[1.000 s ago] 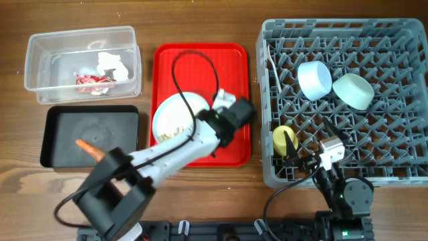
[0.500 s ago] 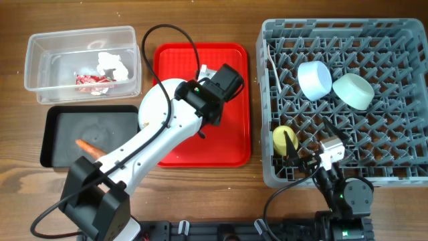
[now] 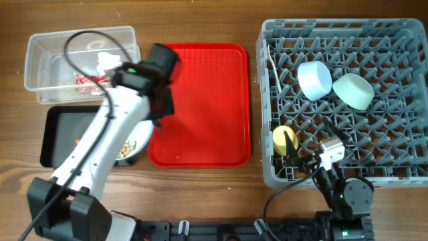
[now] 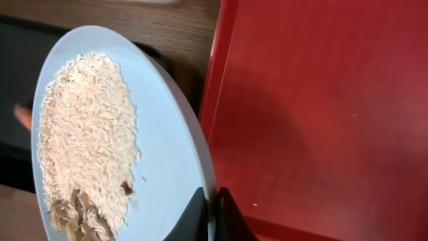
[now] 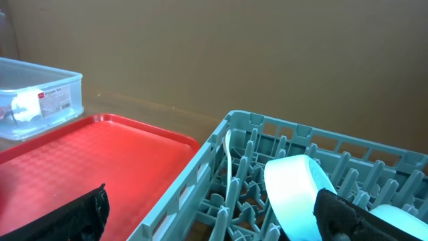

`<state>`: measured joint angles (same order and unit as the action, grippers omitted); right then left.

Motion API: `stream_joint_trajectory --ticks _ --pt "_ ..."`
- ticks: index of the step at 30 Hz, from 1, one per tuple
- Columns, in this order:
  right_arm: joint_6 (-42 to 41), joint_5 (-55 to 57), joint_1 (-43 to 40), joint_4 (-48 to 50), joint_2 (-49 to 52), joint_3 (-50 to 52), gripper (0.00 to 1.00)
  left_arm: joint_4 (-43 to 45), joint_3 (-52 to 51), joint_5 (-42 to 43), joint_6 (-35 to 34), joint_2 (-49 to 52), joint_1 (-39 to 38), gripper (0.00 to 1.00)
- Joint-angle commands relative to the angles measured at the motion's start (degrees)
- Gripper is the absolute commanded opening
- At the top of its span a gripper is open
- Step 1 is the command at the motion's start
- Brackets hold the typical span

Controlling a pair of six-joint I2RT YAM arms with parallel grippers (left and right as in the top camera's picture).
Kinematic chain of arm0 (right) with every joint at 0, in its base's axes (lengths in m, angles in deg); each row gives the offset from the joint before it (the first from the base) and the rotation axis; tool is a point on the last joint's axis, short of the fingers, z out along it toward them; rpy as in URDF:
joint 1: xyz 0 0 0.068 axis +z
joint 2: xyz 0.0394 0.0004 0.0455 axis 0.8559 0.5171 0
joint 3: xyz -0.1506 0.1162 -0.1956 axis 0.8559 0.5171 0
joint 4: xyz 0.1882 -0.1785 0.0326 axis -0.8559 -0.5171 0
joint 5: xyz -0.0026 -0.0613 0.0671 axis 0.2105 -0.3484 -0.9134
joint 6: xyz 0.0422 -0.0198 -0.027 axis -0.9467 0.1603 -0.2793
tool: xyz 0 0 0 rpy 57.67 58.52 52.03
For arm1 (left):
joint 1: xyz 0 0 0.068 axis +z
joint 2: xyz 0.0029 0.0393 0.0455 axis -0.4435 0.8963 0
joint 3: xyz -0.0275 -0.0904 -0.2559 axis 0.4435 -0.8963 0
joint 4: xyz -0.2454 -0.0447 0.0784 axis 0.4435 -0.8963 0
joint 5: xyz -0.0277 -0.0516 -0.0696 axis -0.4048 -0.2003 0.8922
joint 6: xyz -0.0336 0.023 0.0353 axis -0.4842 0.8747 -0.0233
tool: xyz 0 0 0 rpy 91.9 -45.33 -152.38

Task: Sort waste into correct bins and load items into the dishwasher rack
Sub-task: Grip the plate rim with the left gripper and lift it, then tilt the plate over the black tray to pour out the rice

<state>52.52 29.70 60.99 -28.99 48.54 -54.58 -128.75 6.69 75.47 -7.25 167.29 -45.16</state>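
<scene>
Pale blue plate has its rim clamped between the left jaws, partly over the black tray.

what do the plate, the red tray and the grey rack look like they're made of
The plate is smooth pale blue with a slight sheen: plastic or glazed ceramic, cannot tell which. The red tray looks like matte plastic with a finely textured surface. The grey rack looks like moulded plastic, dull, with a thin uniform grid of pegs.

No readable text; red-and-white wrapper print blurred (inside clear tub)
</scene>
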Motion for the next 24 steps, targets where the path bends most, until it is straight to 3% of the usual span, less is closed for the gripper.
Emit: stream_joint_trajectory --ticks 1,11,24 --pt "0.31 -1.11 -0.28 0.28 -0.46 0.13 1.00 1.51 1.36 16.04 5.66 -1.57 8.22 0.04" --pt "0.31 -1.11 -0.28 0.28 -0.46 0.13 1.00 2.29 1.33 33.75 13.33 -5.53 31.76 0.04" --pt "0.31 -1.11 -0.28 0.28 -0.46 0.13 1.00 0.66 -2.95 73.35 34.29 -6.10 58.55 0.04"
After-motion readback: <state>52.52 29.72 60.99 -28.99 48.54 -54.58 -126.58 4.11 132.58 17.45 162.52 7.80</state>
